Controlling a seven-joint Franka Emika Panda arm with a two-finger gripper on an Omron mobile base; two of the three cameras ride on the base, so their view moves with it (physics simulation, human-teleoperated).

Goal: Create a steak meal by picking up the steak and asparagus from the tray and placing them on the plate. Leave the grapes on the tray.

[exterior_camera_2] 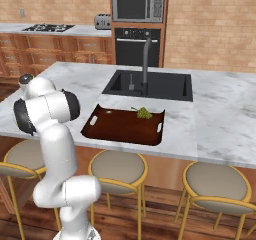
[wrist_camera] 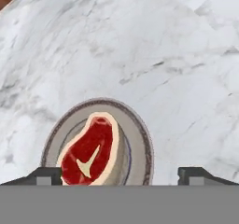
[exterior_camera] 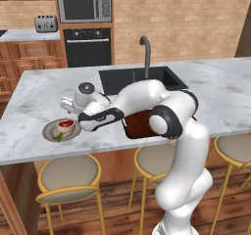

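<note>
The gripper hangs over the plate with its jaws spread wide and nothing between them; in the hand view the two dark fingertips stand far apart, one at each side of the plate's near edge. The steak lies on the plate just ahead of the fingers, red with a pale fatty rim and a small white mark in its middle, and nothing touches it.

In the left base view the gripper sits just above the far side of the plate, which rests on the marble counter near its front edge. The steak is on the plate's far half, and the asparagus, a short dark-green stalk, lies beside it toward the plate's near rim.

The tray lies on the counter in front of the sink, well apart from the plate. The grapes rest on the tray near its far edge, close to the sink side. Stools stand under the counter's front edge.
</note>
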